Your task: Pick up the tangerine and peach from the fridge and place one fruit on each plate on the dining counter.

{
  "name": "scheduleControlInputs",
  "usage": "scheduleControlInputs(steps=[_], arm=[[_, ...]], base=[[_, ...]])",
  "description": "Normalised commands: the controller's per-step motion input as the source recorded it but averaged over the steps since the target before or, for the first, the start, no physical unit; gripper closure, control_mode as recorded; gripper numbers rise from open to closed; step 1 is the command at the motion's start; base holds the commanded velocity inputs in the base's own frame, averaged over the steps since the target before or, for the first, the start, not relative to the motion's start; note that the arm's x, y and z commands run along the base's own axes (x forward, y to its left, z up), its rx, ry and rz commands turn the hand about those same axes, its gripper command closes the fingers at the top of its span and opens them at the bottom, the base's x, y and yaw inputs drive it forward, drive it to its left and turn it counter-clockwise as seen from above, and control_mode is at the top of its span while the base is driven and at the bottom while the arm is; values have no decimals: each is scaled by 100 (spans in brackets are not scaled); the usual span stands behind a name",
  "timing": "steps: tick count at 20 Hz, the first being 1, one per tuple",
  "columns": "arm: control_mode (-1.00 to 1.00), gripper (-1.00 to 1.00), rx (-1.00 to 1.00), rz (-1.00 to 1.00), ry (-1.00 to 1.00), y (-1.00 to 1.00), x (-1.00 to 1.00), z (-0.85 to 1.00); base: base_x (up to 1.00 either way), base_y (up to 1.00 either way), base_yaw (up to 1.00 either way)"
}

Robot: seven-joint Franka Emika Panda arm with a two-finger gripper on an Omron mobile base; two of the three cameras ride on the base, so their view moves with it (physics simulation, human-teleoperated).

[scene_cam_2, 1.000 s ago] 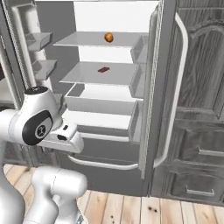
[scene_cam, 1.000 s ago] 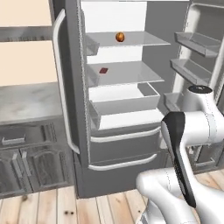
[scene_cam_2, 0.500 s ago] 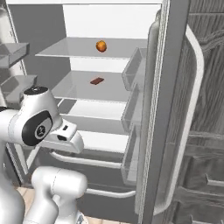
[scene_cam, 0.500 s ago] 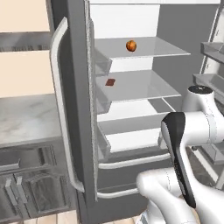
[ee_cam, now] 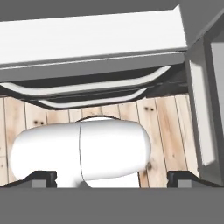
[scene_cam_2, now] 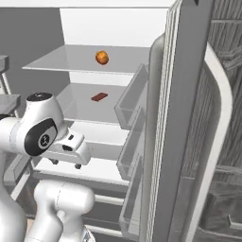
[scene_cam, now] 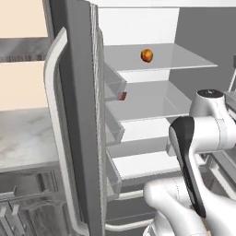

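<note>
Compared w/ the earlier frames, both base views are now sitting much closer to the fridge [scene_cam: 73, 115]: its open interior is filling far more of each picture, which is a shift of the cameras w/ the base, not of the contents. An orange fruit [scene_cam: 146, 56] is resting on the upper glass shelf [scene_cam: 179, 60], toward its front; whether it is the tangerine or the peach cannot be told. One shelf lower, a small dark red item [scene_cam_2: 99, 97] is lying flat, partly hidden behind the door bins in the left base view. Left door is standing open, edge-on to the camera, its long curved pale handle [scene_cam: 57, 133] running down the outer face; the right door is doing likewise in the right base view. The arm [scene_cam_2: 40, 134] is folding in front of the lower shelves, hand pointing downward. In the hand view, the gripper [ee_cam: 112, 177] is looking down at the wooden floor [ee_cam: 170, 118] and the fridge's lower drawer handles [ee_cam: 87, 89]; its two dark fingertips [ee_cam: 40, 178] are standing wide apart, nothing between them. No brand, label or legible writing is showing on any surface.
</note>
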Motion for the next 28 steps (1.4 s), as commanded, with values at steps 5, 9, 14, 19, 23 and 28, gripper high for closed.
scheduleControlInputs(steps=[5, 9, 14, 19, 23, 28], arm=[[100, -100, 0, 0, 0, 0, 0, 0], [100, -100, 0, 0, 0, 0, 0, 0], [100, -100, 0, 0, 0, 0, 0, 0], [100, -100, 0, 0, 0, 0, 0, 0], [-100, -100, 0, 0, -2, 0, 5, 0], [-100, -100, -1, 4, -37, 0, -17, 37]], base=[[26, -19, 1], [27, 0, 0], [61, 0, 0], [31, 0, 0], [4, 0, 0], [0, 0, 0]])
